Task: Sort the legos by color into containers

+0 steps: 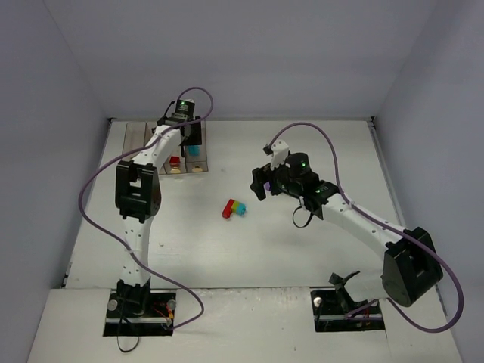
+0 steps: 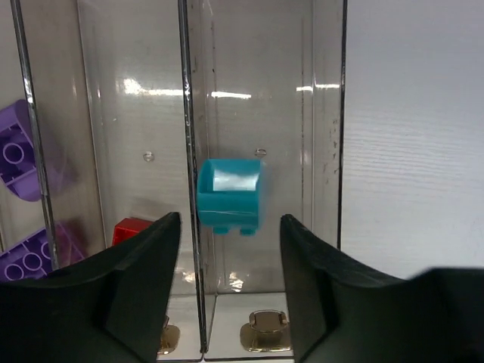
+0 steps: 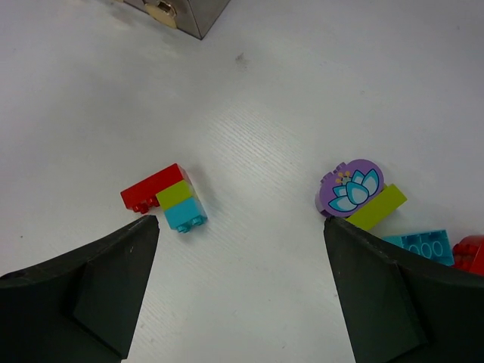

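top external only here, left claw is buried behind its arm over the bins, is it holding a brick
Observer: No. The left wrist view shows the left claw open, with a teal brick beyond its fingertips, clear of both, inside the end bin.
Operator: what does the arm hide further along that row
Observer: Two compartments over from the teal one lie purple bricks.
Operator: and on the right side, what's that purple speck
Observer: It is a round purple piece printed with a flower, lying against a lime brick. The right claw is open and touches neither.
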`<state>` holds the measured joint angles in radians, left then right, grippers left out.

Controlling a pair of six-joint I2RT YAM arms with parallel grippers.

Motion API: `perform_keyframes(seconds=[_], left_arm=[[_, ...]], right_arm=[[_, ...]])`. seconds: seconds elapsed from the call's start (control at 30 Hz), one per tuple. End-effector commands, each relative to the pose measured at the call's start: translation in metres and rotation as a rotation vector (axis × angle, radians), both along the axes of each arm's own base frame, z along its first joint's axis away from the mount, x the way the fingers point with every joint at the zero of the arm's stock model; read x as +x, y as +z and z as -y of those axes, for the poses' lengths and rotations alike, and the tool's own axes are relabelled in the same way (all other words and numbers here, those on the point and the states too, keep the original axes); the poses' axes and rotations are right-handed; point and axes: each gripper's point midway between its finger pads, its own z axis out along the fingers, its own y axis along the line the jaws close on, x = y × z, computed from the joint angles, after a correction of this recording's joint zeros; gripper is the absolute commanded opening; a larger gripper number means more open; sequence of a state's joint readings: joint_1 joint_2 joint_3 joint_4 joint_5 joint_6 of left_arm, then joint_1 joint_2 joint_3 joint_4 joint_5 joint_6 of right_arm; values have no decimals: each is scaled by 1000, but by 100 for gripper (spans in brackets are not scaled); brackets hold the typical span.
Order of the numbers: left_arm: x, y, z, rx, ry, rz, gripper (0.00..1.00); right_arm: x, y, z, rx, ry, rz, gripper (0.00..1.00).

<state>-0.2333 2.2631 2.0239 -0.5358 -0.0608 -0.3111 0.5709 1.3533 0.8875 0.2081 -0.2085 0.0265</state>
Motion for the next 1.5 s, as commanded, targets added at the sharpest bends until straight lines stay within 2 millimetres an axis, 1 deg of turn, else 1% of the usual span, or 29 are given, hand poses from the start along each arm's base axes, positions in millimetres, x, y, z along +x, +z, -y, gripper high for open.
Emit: perform_keyframes(seconds=[0.0,0.03,0.1,0.13,0.2,0.27,0.3,0.33,0.37,0.4,0.43,0.47,0.5,0.53,0.57,0.6,0.63,0.67,0.7,0.83,0.87,0.9,0.97,1.0,1.07,1.17,1.27,1.37,1.47], left_arm=[[15,74,1,-31,-7,172,52],[14,76,2,-38,-12,177,59],[10,86,3,-46,-20,189,63],[7,87,4,-50,-26,185,66],[0,104,5,-64,-30,207,67],[-9,109,7,-70,-37,202,67],[-17,123,7,-80,-37,219,68],[-25,115,7,-79,-40,194,68],[-32,117,7,-82,-43,186,68],[-41,129,6,-95,-39,198,68],[-49,128,6,-100,-39,185,68],[-61,116,5,-97,-40,147,68],[-71,127,3,-108,-35,164,68],[-78,126,1,-109,-32,159,68],[-91,109,-2,-101,-31,121,68],[-103,120,-1,-119,-43,139,68],[-111,117,-1,-128,-54,127,68],[-124,102,-2,-122,-60,89,68],[-135,110,-2,-129,-72,105,68],[-171,100,-5,-117,-106,71,68],[-179,105,-5,-116,-112,83,68],[-187,95,-6,-110,-115,58,68],[-198,96,-3,-112,-136,64,68],[-205,86,-3,-108,-143,43,68],[-212,83,0,-105,-160,41,68],[-223,74,8,-92,-202,15,68],[-231,70,19,-65,-253,16,68],[-235,67,30,-59,-303,24,68],[-237,62,40,-75,-339,26,68]], right_arm=[[3,11,-13,11,74,43,87],[4,0,-16,-3,87,17,87],[4,-3,-25,2,130,-2,84],[5,-14,-30,-14,148,-25,83],[4,-17,-40,-15,191,-38,82],[1,-31,-50,-37,232,-61,82],[3,-39,-54,-47,245,-78,82],[3,-44,-56,-57,255,-84,82],[2,-47,-59,-66,267,-87,83],[1,-55,-62,-81,279,-100,83],[4,-55,-64,-84,284,-94,84],[3,-58,-66,-98,298,-91,85],[2,-66,-69,-113,311,-101,85],[3,-70,-70,-123,312,-104,85],[5,-70,-72,-135,321,-96,86],[4,-73,-75,-142,332,-100,86],[4,-80,-76,-155,339,-113,86],[5,-81,-79,-164,349,-107,86],[5,-87,-80,-176,354,-117,86],[4,-99,-83,-211,370,-134,86],[6,-99,-84,-215,374,-132,85],[5,-102,-84,-225,383,-135,85],[3,-108,-85,-238,394,-141,82],[2,-110,-85,-245,401,-142,82],[1,-117,-84,-258,401,-154,80],[-2,-121,-86,-261,415,-162,68],[-2,-124,-86,-270,416,-158,66],[-1,-121,-86,-272,420,-142,58],[-2,-112,-87,-262,427,-112,38]])
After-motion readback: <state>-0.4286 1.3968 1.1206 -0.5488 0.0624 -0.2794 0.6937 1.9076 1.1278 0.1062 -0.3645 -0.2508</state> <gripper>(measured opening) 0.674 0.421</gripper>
